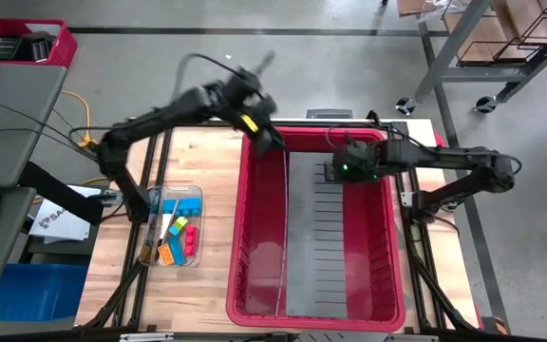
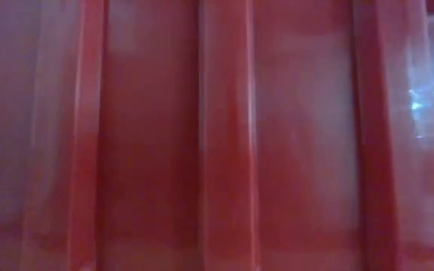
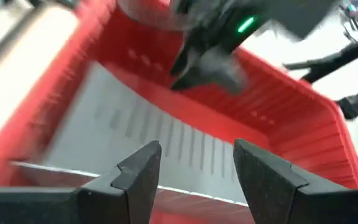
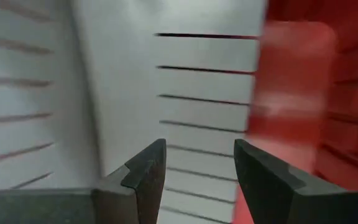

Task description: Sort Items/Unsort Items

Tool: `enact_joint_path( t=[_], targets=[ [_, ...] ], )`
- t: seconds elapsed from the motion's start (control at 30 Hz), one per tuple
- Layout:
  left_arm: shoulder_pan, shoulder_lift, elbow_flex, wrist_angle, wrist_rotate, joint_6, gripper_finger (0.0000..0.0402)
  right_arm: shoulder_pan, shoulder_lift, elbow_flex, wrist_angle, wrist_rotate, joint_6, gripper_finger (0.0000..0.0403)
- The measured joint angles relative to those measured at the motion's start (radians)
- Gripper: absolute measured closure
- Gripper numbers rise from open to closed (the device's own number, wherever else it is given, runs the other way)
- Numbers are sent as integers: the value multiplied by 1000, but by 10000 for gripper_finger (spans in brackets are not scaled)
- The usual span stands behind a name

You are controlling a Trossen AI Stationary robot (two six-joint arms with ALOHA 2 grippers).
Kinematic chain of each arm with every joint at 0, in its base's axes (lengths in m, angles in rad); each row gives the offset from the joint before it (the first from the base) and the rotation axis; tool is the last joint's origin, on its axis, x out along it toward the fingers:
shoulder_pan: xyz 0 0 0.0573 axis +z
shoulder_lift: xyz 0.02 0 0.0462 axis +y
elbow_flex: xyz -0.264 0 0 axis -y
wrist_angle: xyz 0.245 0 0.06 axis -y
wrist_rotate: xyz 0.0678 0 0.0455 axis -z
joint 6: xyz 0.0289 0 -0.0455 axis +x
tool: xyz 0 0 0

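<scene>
While my two arms reach over one red bin (image 1: 254, 237), the items sit outside it, in a clear tray (image 1: 194, 195) on the table (image 1: 207, 152) just to the bin's left. I count one tray and one bin on the table. In the tray I can make out a blue block (image 1: 180, 204) at the far end, a yellow piece (image 1: 176, 228) and a green piece (image 1: 181, 222) side by side near the middle, an orange block (image 1: 166, 255) at the near end, and a small cluster of red pieces (image 1: 191, 239) along the bin-side edge; their exact number I cannot tell. One thin stick (image 1: 150, 220) lies along the tray's outer edge, its long axis running from the far side of the table to the near side, parallel to the tray's own length.

My left gripper (image 1: 266, 141) hangs over the bin's far left corner, fingers (image 3: 143, 171) apart with nothing between them. My right gripper (image 1: 335, 171) is inside the bin near its far right wall, above the grey slotted floor (image 1: 335, 256), fingers (image 4: 148, 168) likewise spread and holding nothing.

From the low view, only the bin's ribbed red wall (image 2: 224, 135) fills the picture.
</scene>
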Motion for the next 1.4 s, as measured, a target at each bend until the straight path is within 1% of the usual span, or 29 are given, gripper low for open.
enact_joint_path(
  t=[0.1, 0.17, 0.27, 0.33, 0.47, 0.67, 0.73, 0.83, 0.97, 1.0, 1.1, 1.27, 1.4],
  targets=[
    [56, -96, -6, -14, -6, 34, 202, -103, -2, -76, 75, -70, -24, 224],
    [89, -158, -20, -39, -30, 70, 202, -152, 1, -112, 99, -77, -36, 224],
    [126, -227, -75, -88, -100, 120, 202, -204, 9, -149, 186, -84, -33, 224],
    [145, -255, -129, -107, -119, 134, 202, -224, 29, -171, 176, -94, -28, 224],
    [172, -300, -248, -115, -155, 115, 202, -242, 67, -172, 124, -54, 44, 224],
    [180, -311, -386, -92, -166, 107, 202, -242, 101, -172, 37, 68, 159, 224],
    [180, -313, -426, -43, -165, 85, 202, -242, 110, -171, -10, 109, 269, 224],
    [174, -312, -475, 17, -153, 49, 202, -239, 113, -171, -97, 145, 488, 224],
    [169, -312, -500, 50, -148, 24, 202, -226, 113, -171, -190, 148, 816, 224],
    [169, -312, -500, 51, -148, 25, 202, -221, 113, -172, -206, 147, 858, 224],
    [164, -312, -500, 68, -148, 29, 202, -218, 113, -157, -244, 144, 874, 224],
    [162, -310, -500, 111, -145, 29, 202, -232, 114, -121, -392, 143, 866, 224],
    [154, -308, -500, 112, -140, 31, 202, -243, 114, -144, -473, 99, 857, 224]
  ],
)
